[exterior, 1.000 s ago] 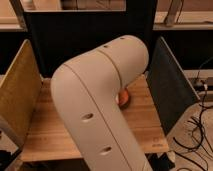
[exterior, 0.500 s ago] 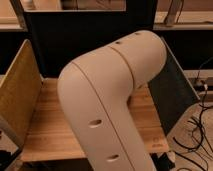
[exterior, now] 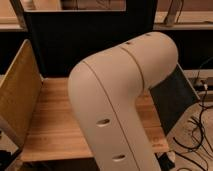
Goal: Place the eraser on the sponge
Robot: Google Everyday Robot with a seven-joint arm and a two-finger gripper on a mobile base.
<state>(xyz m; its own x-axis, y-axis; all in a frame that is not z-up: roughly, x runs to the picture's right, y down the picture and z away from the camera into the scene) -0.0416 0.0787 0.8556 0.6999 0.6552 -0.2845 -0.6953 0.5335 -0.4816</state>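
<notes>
My white arm (exterior: 120, 100) fills the middle of the camera view, bent at the elbow, and covers most of the wooden table (exterior: 52, 125). The gripper is out of view behind the arm. The eraser and the sponge are both hidden.
A tan side panel (exterior: 17, 95) stands along the table's left edge and a dark panel (exterior: 175, 100) along its right. A black back wall (exterior: 75, 45) closes the far side. Cables (exterior: 197, 135) lie on the floor to the right.
The arm's elbow has swung further right and up across the view. A small reddish-orange object seen beside the arm one second ago is now covered.
</notes>
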